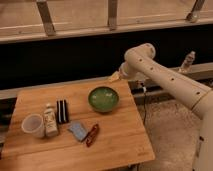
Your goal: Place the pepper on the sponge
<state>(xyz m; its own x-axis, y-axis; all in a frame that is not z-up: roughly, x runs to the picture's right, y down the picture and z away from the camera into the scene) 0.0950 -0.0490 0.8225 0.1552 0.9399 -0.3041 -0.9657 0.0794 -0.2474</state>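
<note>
Pepper (92,135) lies well apart from tool (116,76) beyond bowl (103,98).

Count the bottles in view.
2. A white bottle stands on the table between the cup and the black block; a clear bottle stands on the ledge at far right. The open hand hovers beyond the table's far edge.

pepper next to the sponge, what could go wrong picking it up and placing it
1. The pepper lies flat right beside the sponge, so closing on it could catch or shove the sponge too.
2. The gripper is open at the far edge of the table, beyond the green bowl; a low path toward the pepper might clip the bowl.
3. The pepper is slim and the sponge small, so it may roll off.
</note>
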